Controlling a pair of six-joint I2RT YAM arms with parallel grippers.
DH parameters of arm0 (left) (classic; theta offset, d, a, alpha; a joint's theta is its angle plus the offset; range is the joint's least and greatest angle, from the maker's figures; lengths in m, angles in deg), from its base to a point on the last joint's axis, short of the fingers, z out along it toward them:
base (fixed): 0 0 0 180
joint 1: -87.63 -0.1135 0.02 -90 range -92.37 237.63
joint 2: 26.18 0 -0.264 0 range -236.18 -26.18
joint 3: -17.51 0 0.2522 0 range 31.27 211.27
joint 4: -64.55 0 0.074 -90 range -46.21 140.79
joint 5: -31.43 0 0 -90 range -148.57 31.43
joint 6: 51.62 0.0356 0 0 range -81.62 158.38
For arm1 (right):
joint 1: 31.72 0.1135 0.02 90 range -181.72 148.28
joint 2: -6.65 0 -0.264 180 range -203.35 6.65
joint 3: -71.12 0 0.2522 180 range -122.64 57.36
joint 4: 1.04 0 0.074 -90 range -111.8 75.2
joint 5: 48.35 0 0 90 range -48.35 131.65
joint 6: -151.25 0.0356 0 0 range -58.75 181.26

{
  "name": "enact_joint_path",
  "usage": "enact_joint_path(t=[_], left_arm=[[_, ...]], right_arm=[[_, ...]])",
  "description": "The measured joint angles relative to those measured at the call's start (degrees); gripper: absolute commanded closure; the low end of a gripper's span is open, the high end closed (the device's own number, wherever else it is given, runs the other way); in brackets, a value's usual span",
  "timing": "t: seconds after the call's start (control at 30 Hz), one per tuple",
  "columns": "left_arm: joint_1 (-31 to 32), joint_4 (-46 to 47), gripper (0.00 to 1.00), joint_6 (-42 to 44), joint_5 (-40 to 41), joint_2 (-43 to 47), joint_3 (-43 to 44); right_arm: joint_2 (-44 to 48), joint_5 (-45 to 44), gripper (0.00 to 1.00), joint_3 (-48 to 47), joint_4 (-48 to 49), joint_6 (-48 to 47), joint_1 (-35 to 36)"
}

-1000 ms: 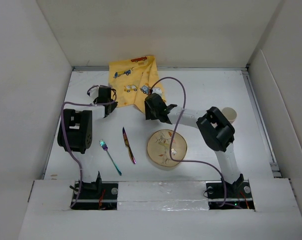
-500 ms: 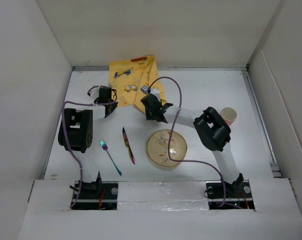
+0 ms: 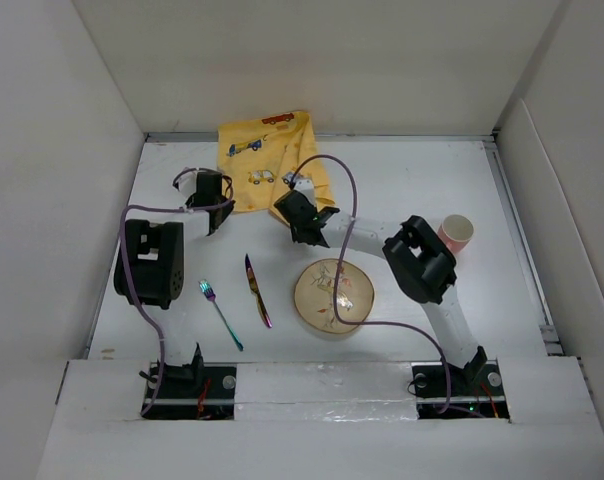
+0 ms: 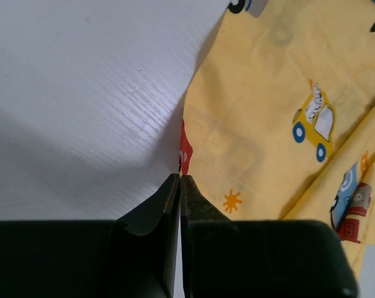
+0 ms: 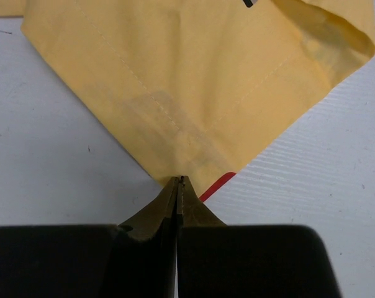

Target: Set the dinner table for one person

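Where off-white panels (image 3: 312, 60) wall it in, white dinner table (image 3: 412, 180) lies flat and plain; yellow car-print placemat (image 3: 262, 160) rumpled at far middle; left gripper (image 4: 180, 180) clenched at its left hem, catch unclear; right gripper (image 5: 179, 181) clenched on its near corner; iridescent fork (image 3: 220, 313), knife (image 3: 257, 290), patterned plate (image 3: 327, 300) nearer front; pink cup (image 3: 456, 233) at right; purple cable (image 3: 348, 250) crosses over plate.

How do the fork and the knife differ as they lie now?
The fork lies left of the knife, nearer the table's front edge. The fork looks teal-blue and thin; the knife looks purple-gold and broader. Both lie flat, slanted alike, apart from each other.
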Motion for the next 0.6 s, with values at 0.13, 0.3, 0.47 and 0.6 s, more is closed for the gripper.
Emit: enact_joint_path(t=[0.13,0.3,0.47,0.6], left_arm=[[0.00,0.50,1.00,0.00,0.07,2.43,-0.20],[-0.42,0.90,1.00,-0.04,0.07,3.04,-0.22],[-1.81,1.75,1.00,-0.31,-0.13,3.78,-2.10],[-1.95,1.97,1.00,-0.35,-0.11,3.91,-2.36]], right_arm=[[2.16,-1.09,0.83,3.48,0.48,0.68,-0.02],[5.70,-1.77,0.65,8.83,1.25,1.22,-0.76],[8.07,-1.09,0.49,12.35,2.34,1.51,-2.43],[8.85,0.52,0.47,13.49,3.06,1.46,-3.23]])
